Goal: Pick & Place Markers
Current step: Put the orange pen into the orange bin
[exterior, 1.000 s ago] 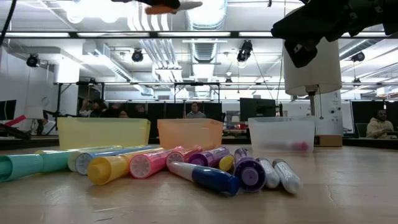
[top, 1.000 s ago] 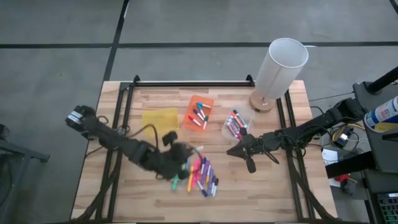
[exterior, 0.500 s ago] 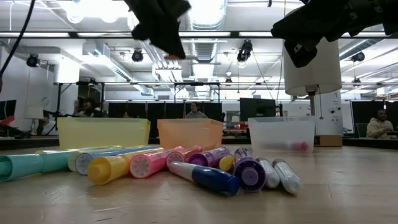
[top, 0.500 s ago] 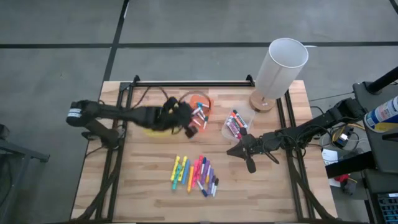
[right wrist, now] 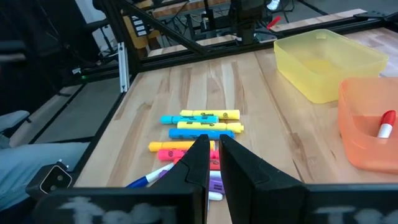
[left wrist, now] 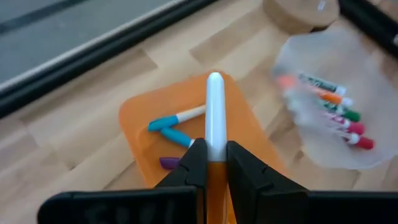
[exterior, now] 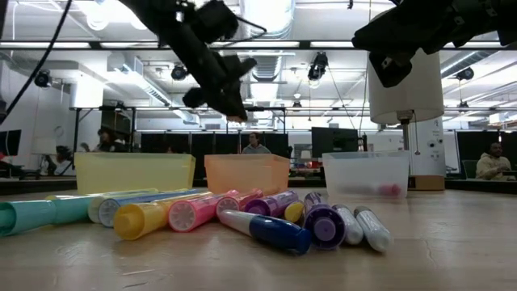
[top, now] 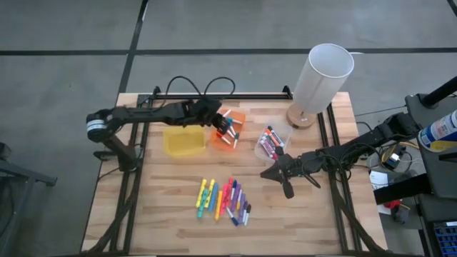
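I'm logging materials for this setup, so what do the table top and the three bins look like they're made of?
Table: looks like wooden planks, light matte finish, with visible grain and seams.
Yellow bin and orange bin: likely translucent tinted plastic; light glows through their walls in the low view.
Clear bin: probably frosted plastic, since the markers inside show blurred through its wall.

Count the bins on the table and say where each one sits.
3. The yellow bin sits on the left, the orange bin sits beside it under the left gripper, and the clear bin sits near the lamp. None looks hidden.
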### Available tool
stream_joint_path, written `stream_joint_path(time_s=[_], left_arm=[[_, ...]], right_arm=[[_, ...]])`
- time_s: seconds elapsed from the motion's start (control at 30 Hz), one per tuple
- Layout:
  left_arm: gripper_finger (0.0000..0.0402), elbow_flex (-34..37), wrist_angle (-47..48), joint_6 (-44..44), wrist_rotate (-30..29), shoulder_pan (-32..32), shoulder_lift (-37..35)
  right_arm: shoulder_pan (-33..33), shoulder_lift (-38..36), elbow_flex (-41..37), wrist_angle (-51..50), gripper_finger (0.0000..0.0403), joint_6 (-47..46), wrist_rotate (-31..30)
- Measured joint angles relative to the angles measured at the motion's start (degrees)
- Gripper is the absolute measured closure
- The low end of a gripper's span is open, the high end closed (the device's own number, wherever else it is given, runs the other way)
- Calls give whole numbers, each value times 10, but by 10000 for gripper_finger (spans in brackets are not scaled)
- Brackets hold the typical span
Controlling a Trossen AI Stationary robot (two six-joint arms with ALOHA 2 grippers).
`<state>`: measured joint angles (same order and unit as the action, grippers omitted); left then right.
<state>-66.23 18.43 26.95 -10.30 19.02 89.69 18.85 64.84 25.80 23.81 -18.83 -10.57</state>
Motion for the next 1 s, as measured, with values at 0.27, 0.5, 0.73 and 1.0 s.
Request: stream_joint_path(time_s=[0.27,0.5,0.73,1.0], left_arm=[[369,-17,-15,22,2,7,93],[369,-45,-14,47,21,9,160],[360,-49,-8,60,23,8,175],[288,-66,30,46,25,8,170]], right_arm=[[0,0,0,1,371,0,-1],[0,0,0,1,371,0,-1],[0,0,0,1,371,0,0],[0,0,0,1,371,0,0]])
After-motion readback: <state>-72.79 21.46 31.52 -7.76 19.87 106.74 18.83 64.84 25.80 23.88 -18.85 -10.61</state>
